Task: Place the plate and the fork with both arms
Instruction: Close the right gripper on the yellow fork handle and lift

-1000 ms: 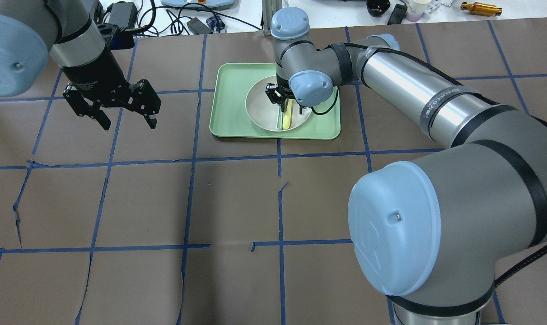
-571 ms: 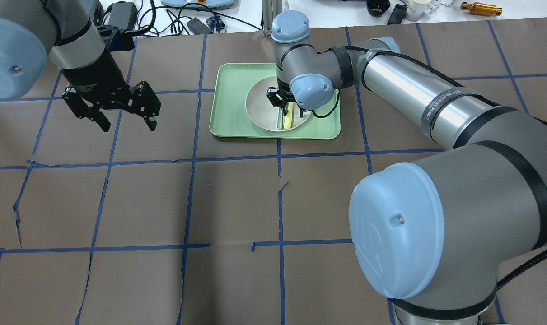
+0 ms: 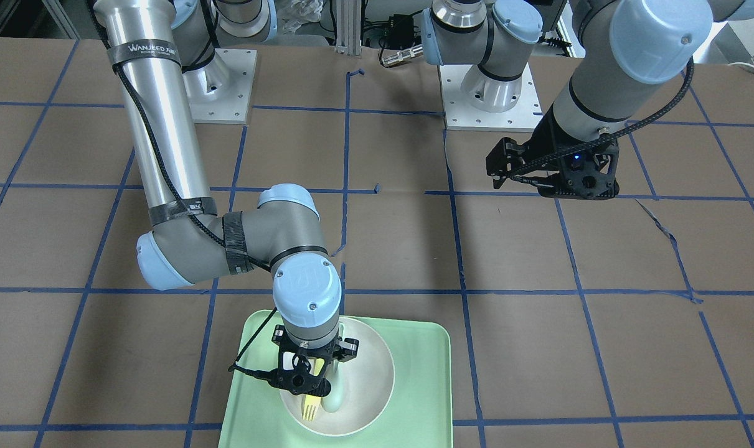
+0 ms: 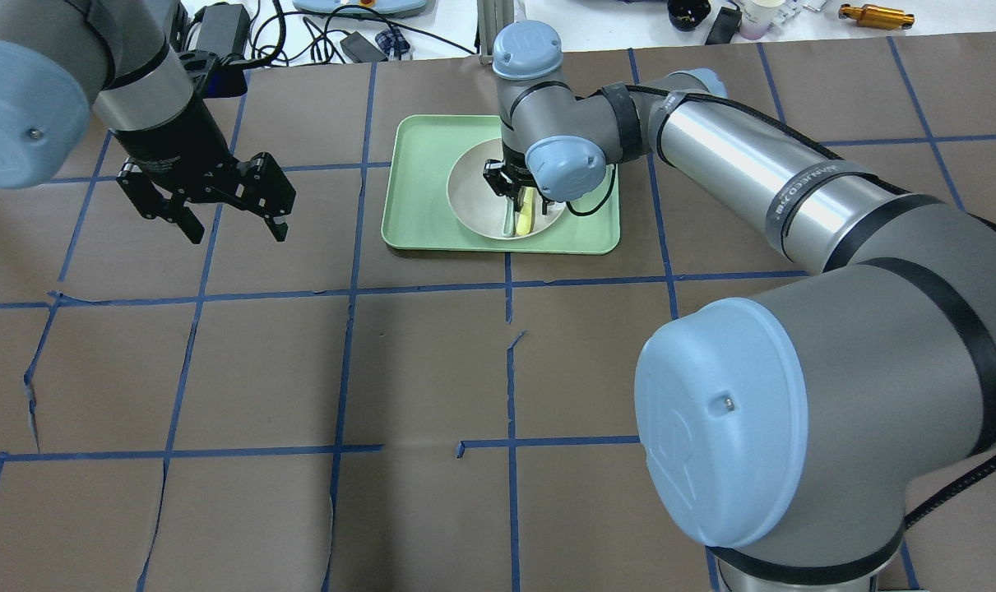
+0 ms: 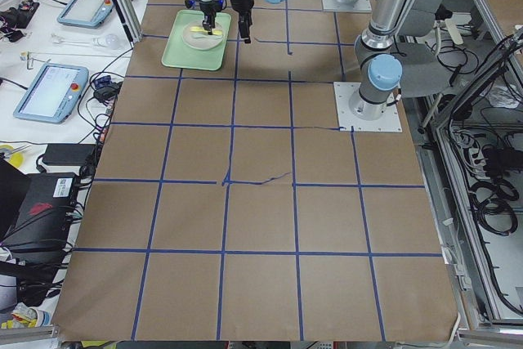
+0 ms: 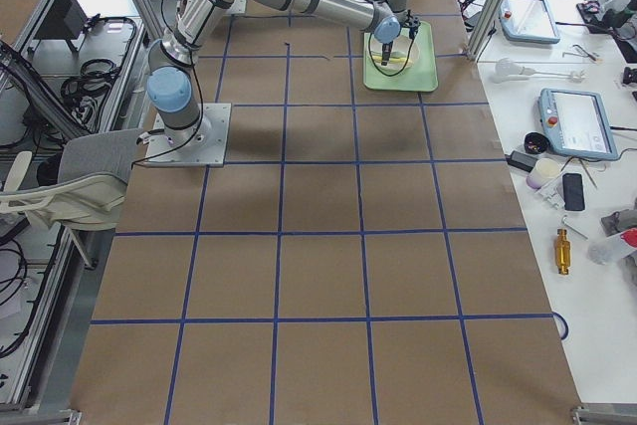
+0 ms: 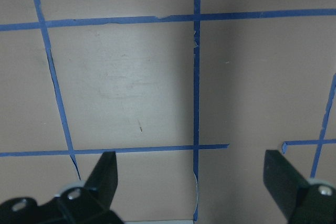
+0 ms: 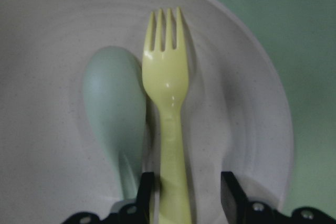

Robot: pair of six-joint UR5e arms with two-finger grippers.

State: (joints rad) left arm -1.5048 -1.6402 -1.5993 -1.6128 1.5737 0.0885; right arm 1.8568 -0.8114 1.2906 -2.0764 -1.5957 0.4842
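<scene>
The off-white plate (image 4: 473, 210) lies in the mint-green tray (image 4: 419, 181). The yellow fork (image 8: 168, 87) lies in the plate, tines pointing away from the gripper, with a pale green spoon (image 8: 113, 98) close beside it. My right gripper (image 8: 184, 198) is down in the plate. Its fingers straddle the fork's handle, one finger touching it, the other with a gap, so it is open. In the front-facing view the right gripper (image 3: 308, 382) stands over the fork (image 3: 311, 407). My left gripper (image 4: 236, 234) hangs open and empty over bare table, left of the tray.
The tray (image 3: 420, 373) sits at the table's far side from the robot. Brown paper with blue tape lines covers the table (image 7: 131, 77). Cables and small devices (image 4: 358, 41) lie beyond the far edge.
My right gripper has closed a little over the fork's handle. My left gripper has shifted slightly and stayed open. The fork and plate have not moved.
</scene>
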